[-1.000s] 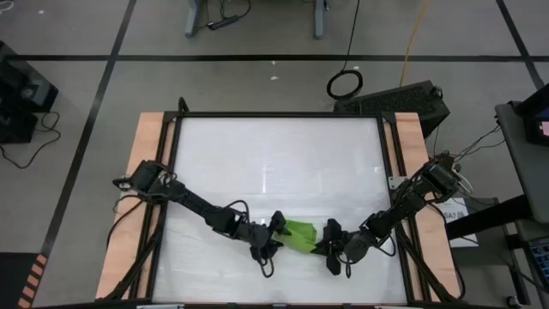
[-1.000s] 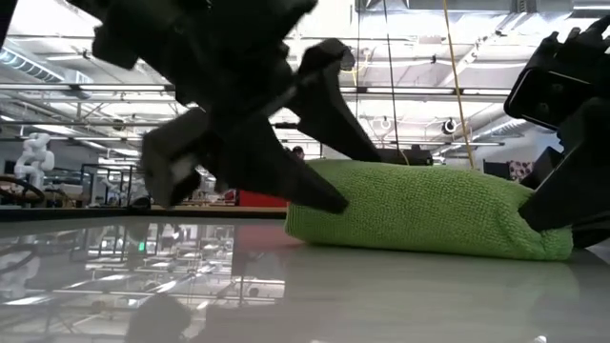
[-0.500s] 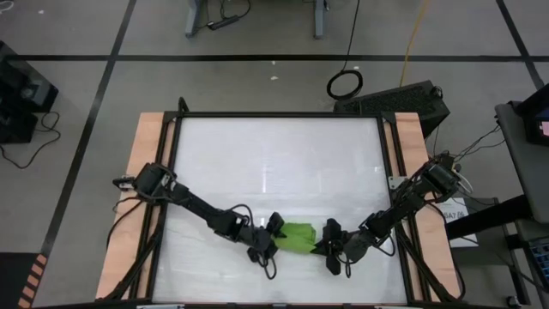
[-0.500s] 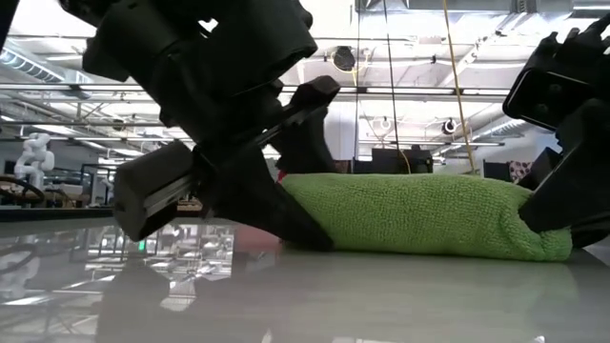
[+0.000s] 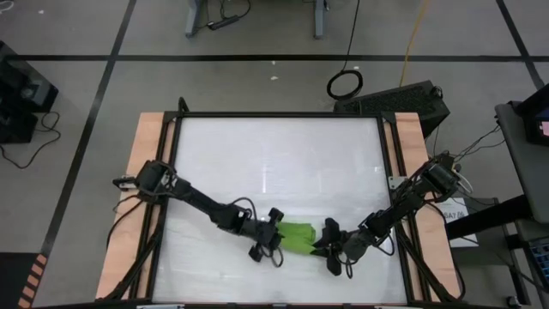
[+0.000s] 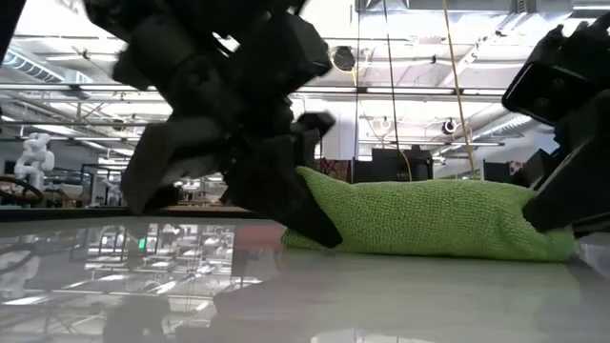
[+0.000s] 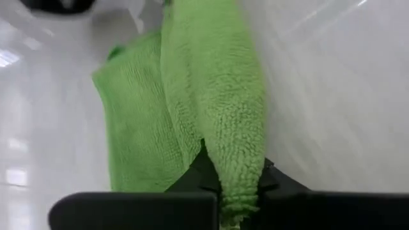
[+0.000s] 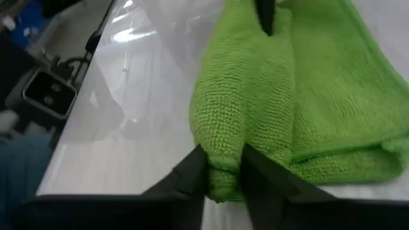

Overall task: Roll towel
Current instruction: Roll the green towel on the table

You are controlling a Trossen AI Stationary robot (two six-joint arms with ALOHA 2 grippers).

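High view: towel [image 5: 298,237] narrower than before.

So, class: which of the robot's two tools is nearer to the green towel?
Neither: both touch it. The left tool is shut on the towel's left end, and the right tool is opening around its right end.

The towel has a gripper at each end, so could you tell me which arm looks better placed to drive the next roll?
Probably the left. The left gripper pinches an end fold of the towel, while the right gripper is opening at the other end.
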